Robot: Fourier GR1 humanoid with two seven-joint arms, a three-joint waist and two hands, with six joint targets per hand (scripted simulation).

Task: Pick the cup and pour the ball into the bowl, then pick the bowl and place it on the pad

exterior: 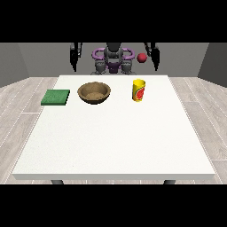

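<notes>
Three things stand on the white table (pixel 111 142): a yellow cup (pixel 139 90) with a red mark on its side, a brown bowl (pixel 93 93), and a flat green pad (pixel 56 97). The cup is upright toward the view's right; nothing can be made out inside it from this angle. The bowl sits left of the cup, apart from it, and its hollow shows only its own brown bottom. The pad lies left of the bowl, near the table's left edge, with a gap between them and nothing on it.

A red ball (pixel 142 57) shows in the air above the cup, off the table top, just beside the dark arm at the view's right. It is in neither container.

Both arms hang at the far side of the table, beside the robot's body (pixel 113 60). The hand at the view's left (pixel 74 64) and the hand at the view's right (pixel 154 64) are dark and narrow; whether their fingers are spread, pressed together or curled cannot be told. The ball lies just inward of the hand at the view's right, and whether it touches that hand cannot be told. The cup stands nearer the camera than that hand and clear of it. Bowl and pad lie in front of the other hand, well apart from it.
</notes>
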